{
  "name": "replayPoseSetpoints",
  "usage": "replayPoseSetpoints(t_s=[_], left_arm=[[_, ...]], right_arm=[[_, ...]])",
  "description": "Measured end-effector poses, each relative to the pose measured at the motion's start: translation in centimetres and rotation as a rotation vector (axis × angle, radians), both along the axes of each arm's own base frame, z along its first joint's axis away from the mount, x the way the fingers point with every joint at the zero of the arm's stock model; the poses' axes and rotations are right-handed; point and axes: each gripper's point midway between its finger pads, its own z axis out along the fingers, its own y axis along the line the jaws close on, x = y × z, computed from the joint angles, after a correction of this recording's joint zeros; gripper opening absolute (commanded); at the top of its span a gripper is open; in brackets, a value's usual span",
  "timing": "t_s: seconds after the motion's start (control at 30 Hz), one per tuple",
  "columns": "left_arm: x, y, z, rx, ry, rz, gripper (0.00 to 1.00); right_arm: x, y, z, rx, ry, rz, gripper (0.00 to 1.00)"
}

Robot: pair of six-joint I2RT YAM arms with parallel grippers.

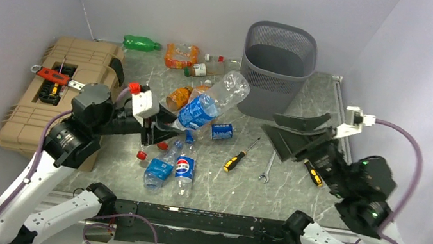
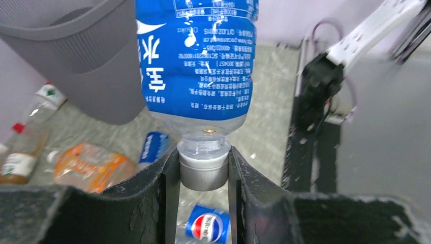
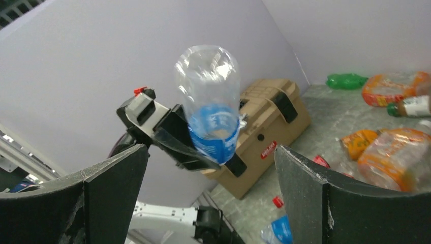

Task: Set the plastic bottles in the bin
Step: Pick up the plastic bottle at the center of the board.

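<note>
Left gripper [image 2: 203, 170] clamps one blue-label bottle [image 2: 198, 61] by its cap; right gripper [image 3: 209, 157] gapes empty; one bin [image 1: 271, 85], tabletop's [image 1: 294, 192] far edge.

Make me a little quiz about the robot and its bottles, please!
1. True or false: the right end effector is holding a bottle.
2. Where does the left end effector grip the blue-labelled bottle? A) its base B) its cap C) its label
3. Fill in: the far bottle next to the toolbox is coloured ____.

Key: 1 false, it is open and empty; 2 B; 3 green.
</note>
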Motion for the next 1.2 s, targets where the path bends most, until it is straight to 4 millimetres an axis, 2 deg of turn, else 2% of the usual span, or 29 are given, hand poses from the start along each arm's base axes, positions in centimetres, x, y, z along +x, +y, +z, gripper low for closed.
replayPoseSetpoints(t_s=[0.1, 0.17, 0.3, 0.47, 0.6, 0.7, 0.8, 0.9, 1.0, 1.1, 1.2], left_arm=[[0.7, 0.9, -2.2, 0.138, -0.121, 0.009, 0.0], [1.1, 1.6, -4.4, 0.258, -0.188, -0.017, 0.0], [1.1, 2.5, -7.0, 0.444, -0.325, -0.129, 0.0], [0.5, 3.3, -7.4, 0.552, -0.488, -0.237, 0.0], [0.2, 3.0, -7.4, 0.6, -0.571, -0.301, 0.0], [-0.1, 2.6, -8.6, 0.665, -0.618, -0.359, 0.0], [-0.3, 2.1, -11.0, 0.765, -0.647, -0.422, 0.0], [-0.5, 2.4, -13.1, 0.865, -0.665, -0.466, 0.0], [0.1, 2.7, -13.4, 0.923, -0.708, -0.462, 0.0], [0.9, 3.2, -13.5, 0.968, -0.784, -0.433, 0.0], [1.3, 4.0, -14.6, 1.008, -0.852, -0.409, 0.0]], right_arm=[[-1.5, -1.8, 1.3, -0.039, 0.021, -0.003, 1.0], [-1.9, -2.2, 1.3, -0.085, 0.056, -0.004, 1.0], [-1.4, -1.7, 0.2, -0.195, 0.149, -0.003, 1.0], [1.2, 1.4, -4.1, -0.389, 0.317, 0.004, 1.0], [3.3, 3.8, -8.0, -0.525, 0.437, 0.009, 1.0], [4.6, 5.4, -10.4, -0.615, 0.517, 0.016, 1.0], [5.4, 6.7, -11.7, -0.667, 0.558, 0.024, 1.0], [5.4, 7.7, -13.1, -0.712, 0.585, 0.044, 1.0], [4.6, 8.5, -15.1, -0.759, 0.608, 0.074, 1.0], [3.8, 8.1, -18.6, -0.815, 0.649, 0.087, 1.0], [3.5, 7.7, -22.1, -0.843, 0.674, 0.087, 1.0]])
